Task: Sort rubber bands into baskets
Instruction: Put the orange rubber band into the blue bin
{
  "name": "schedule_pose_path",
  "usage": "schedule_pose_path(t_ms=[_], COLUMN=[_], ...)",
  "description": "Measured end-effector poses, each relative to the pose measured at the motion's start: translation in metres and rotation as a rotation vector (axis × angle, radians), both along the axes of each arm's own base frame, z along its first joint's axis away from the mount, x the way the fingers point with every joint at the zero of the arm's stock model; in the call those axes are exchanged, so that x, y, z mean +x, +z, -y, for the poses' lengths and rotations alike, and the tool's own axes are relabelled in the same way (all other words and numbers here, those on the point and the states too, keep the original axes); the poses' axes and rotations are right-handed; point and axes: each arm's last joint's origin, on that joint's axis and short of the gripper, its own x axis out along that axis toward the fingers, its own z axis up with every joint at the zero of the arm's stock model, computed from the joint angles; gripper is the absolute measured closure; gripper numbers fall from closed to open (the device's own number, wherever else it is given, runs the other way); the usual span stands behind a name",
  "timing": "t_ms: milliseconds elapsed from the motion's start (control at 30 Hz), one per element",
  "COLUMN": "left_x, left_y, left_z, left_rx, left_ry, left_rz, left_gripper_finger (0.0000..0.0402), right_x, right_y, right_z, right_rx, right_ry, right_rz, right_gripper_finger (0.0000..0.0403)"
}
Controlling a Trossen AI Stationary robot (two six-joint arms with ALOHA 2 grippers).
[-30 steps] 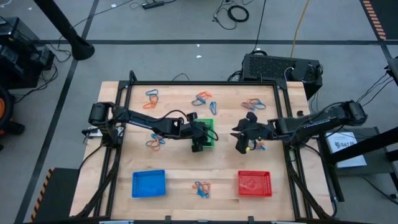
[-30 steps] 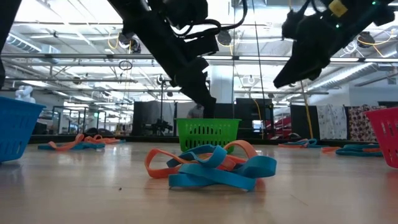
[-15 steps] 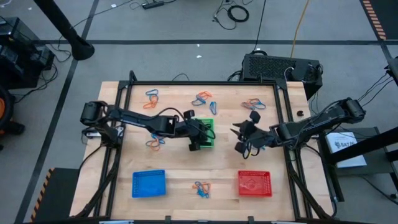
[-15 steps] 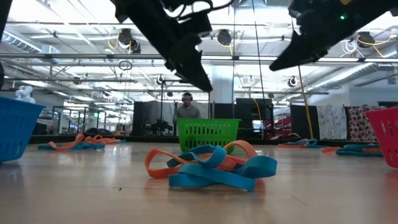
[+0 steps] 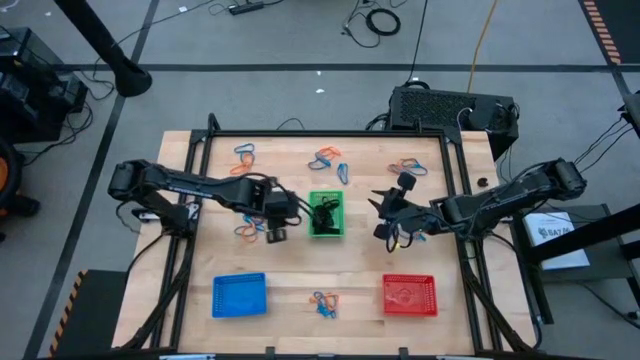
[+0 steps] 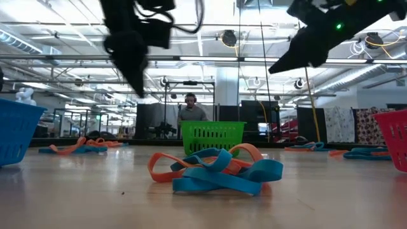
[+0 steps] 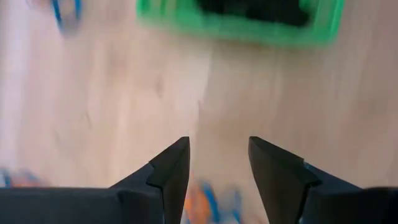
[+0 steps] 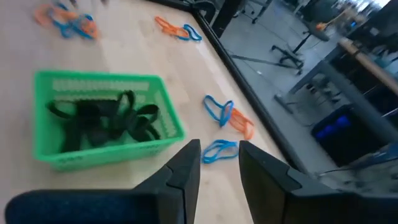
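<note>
The green basket (image 5: 326,215) stands mid-table with black rubber bands (image 8: 102,121) in it. The blue basket (image 5: 240,295) sits near left and the red basket (image 5: 410,295) near right. Orange and blue rubber bands lie in small heaps (image 5: 244,155) (image 5: 328,160) (image 5: 405,168) (image 5: 248,230) (image 5: 323,303) on the wood. My left gripper (image 5: 275,228) hangs open just left of the green basket, pointing steeply down over bare wood (image 7: 217,168). My right gripper (image 5: 388,218) hovers open right of that basket, slanting toward it (image 8: 219,165). Neither holds anything.
A black metal frame (image 5: 200,150) borders the table on both sides. A black box (image 5: 440,108) and cables sit behind the far edge. In the low view a heap of bands (image 6: 216,168) lies close to the camera, and a person (image 6: 191,109) stands far back in the room.
My left gripper has drawn back from over the green basket toward the table's left edge, risen and tipped to point steeply down; the basket with its black bands now shows uncovered. My right gripper has risen a little, shifted slightly and rolled its wrist.
</note>
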Motion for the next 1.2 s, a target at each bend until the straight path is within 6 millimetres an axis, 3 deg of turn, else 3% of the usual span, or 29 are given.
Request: schedule_pose_path(t_ms=[133, 300, 600, 767, 967, 1033, 1200], left_x=[-0.018, -0.031, -0.030, -0.019, -0.036, -0.046, -0.054], left_y=[0.003, 0.003, 0.004, -0.004, -0.024, -0.036, -0.054], left_z=[0.006, 0.015, 0.013, 0.010, 0.000, -0.011, -0.033], left_rx=[-0.091, -0.045, 0.170, 0.220, 0.361, 0.326, -0.002], left_ry=[0.132, 0.195, 0.169, 0.020, 0.037, 0.068, 0.135], left_rz=[-0.100, -0.207, -0.164, -0.093, -0.130, -0.159, -0.138], left_gripper_finger=[0.0229, 0.0229, 0.0229, 0.0229, 0.0229, 0.0229, 0.0229], right_x=[0.010, 0.020, 0.026, 0.028, 0.030, 0.031, 0.032], right_y=[0.003, 0.007, -0.001, -0.004, -0.008, -0.009, -0.009], right_z=[0.010, 0.023, 0.039, 0.040, 0.039, 0.038, 0.036], right_rx=[-0.063, -0.115, -0.121, -0.079, -0.005, 0.024, 0.067], right_ry=[-0.009, -0.036, -0.097, -0.122, -0.101, -0.067, -0.019], right_rz=[0.025, 0.069, 0.050, 0.075, 0.104, 0.104, 0.113], right_gripper_finger=[0.0300, 0.0300, 0.0300, 0.0300, 0.0300, 0.0300, 0.0300])
